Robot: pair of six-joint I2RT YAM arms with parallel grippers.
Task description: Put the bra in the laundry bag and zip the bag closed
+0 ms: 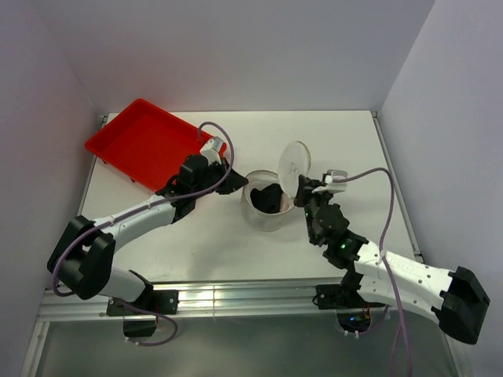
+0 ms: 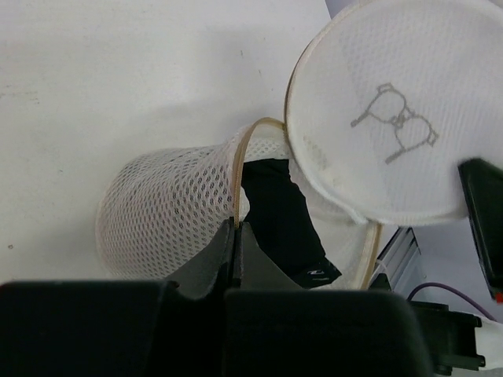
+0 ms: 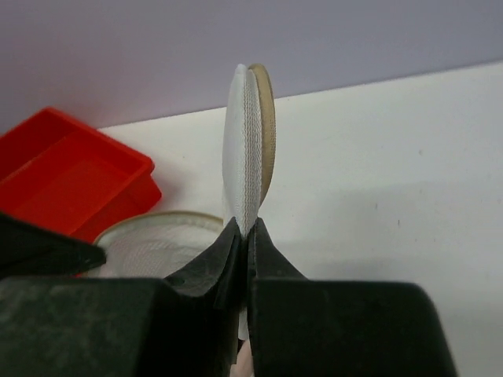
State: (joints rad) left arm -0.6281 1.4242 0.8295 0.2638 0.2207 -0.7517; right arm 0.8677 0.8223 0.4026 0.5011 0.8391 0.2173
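Observation:
The laundry bag (image 1: 267, 214) stands open in the middle of the table, a white mesh cylinder (image 2: 173, 208) with a tan rim. Its round lid (image 1: 295, 166) with the glasses-shaped mark (image 2: 397, 126) is raised on edge. My left gripper (image 1: 238, 182) is shut on the bag's tan rim (image 2: 236, 224). My right gripper (image 1: 305, 186) is shut on the lid's edge (image 3: 246, 228). A black cloth (image 2: 279, 212) with a small label lies inside the bag (image 1: 269, 198). No pale pink-beige bra shows in any view.
A red plastic tray (image 1: 153, 145) sits at the back left, behind the left arm; it also shows in the right wrist view (image 3: 71, 177). Grey walls close the table on three sides. A metal rail runs along the near edge (image 1: 236, 297).

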